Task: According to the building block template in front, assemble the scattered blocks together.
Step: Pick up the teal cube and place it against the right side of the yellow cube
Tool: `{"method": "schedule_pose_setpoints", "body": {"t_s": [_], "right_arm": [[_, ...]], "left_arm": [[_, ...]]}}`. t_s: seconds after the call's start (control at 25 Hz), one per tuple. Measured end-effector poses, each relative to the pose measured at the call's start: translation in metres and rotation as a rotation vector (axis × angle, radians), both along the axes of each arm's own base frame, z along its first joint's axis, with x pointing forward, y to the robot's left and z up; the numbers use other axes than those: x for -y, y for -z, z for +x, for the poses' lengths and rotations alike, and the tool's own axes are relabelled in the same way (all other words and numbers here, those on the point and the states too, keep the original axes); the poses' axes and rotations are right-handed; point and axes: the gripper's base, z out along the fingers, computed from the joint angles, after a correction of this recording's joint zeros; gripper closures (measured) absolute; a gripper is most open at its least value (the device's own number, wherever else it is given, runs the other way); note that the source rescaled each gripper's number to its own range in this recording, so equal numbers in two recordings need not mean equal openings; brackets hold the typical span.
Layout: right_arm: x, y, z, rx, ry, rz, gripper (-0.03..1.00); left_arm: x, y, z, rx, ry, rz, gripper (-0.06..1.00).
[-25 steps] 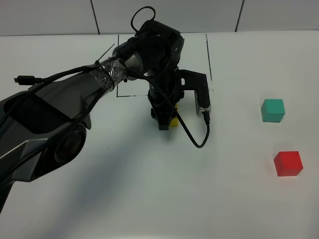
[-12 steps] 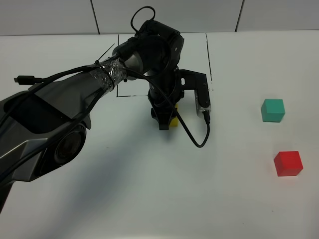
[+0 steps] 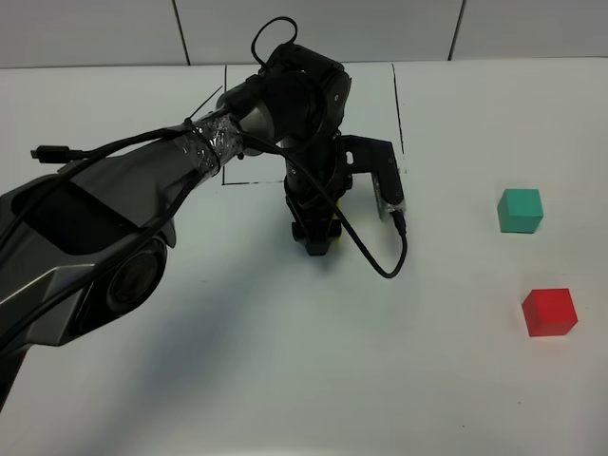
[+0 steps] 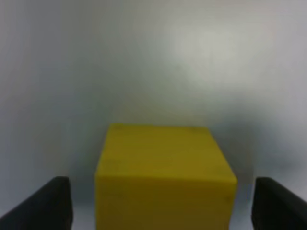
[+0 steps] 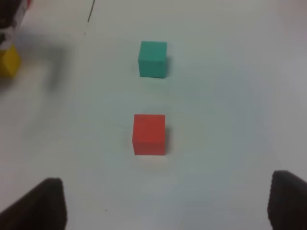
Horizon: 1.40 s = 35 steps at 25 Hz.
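Observation:
The yellow cube (image 4: 165,177) rests on the white table between the two fingertips of my left gripper (image 4: 163,211), with a gap on each side; the gripper is open. In the exterior high view the left gripper (image 3: 318,237) points down just in front of the black drawn frame (image 3: 396,104) and hides most of the yellow cube. The arm covers the template's cubes. The teal cube (image 3: 521,210) and the red cube (image 3: 549,312) lie apart at the right. In the right wrist view the right gripper (image 5: 165,206) is open and empty, short of the red cube (image 5: 149,134) and the teal cube (image 5: 153,58).
The left arm's black body and taped cable (image 3: 204,142) stretch from the left edge across the white table (image 3: 285,380) to its middle. A loose cable loop (image 3: 380,266) hangs beside the left gripper. The yellow cube (image 5: 9,62) shows at the edge of the right wrist view.
The left gripper has opened and let go of the yellow cube, which now stands on the table. From above, only a thin sliver of the cube's yellow edge still shows beside the gripper. The right side is unchanged.

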Motion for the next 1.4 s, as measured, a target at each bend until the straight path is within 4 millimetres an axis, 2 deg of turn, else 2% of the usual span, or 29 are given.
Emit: {"method": "schedule_pose_setpoints", "body": {"t_s": [0.08, 0.16, 0.44, 0.6, 0.8, 0.96, 1.24, 1.4], "right_arm": [[0.0, 0.0, 0.0, 0.0, 0.0, 0.0, 0.24], [0.0, 0.0, 0.0, 0.0, -0.003, 0.005, 0.24], [-0.002, 0.0, 0.0, 0.0, -0.01, 0.017, 0.24], [-0.002, 0.0, 0.0, 0.0, -0.01, 0.017, 0.24], [-0.002, 0.0, 0.0, 0.0, -0.01, 0.017, 0.24], [-0.002, 0.0, 0.0, 0.0, -0.01, 0.017, 0.24], [-0.002, 0.0, 0.0, 0.001, -0.01, 0.017, 0.24], [-0.002, 0.0, 0.0, 0.001, -0.01, 0.017, 0.24]], "left_arm": [[0.0, -0.004, 0.0, 0.007, -0.036, -0.005, 0.08], [0.0, -0.014, 0.0, 0.022, -0.062, -0.017, -0.01], [-0.005, -0.075, -0.002, 0.113, -0.181, -0.099, -0.06], [-0.023, -0.101, 0.005, 0.148, -0.311, -0.137, -0.06], [-0.079, -0.127, 0.026, 0.164, -0.526, -0.179, -0.04], [-0.126, -0.142, 0.028, 0.093, -0.663, -0.26, -0.03], [-0.205, -0.157, 0.015, 0.093, -0.889, -0.328, 0.01], [-0.235, -0.164, -0.006, 0.122, -0.981, -0.351, 0.03]]}}
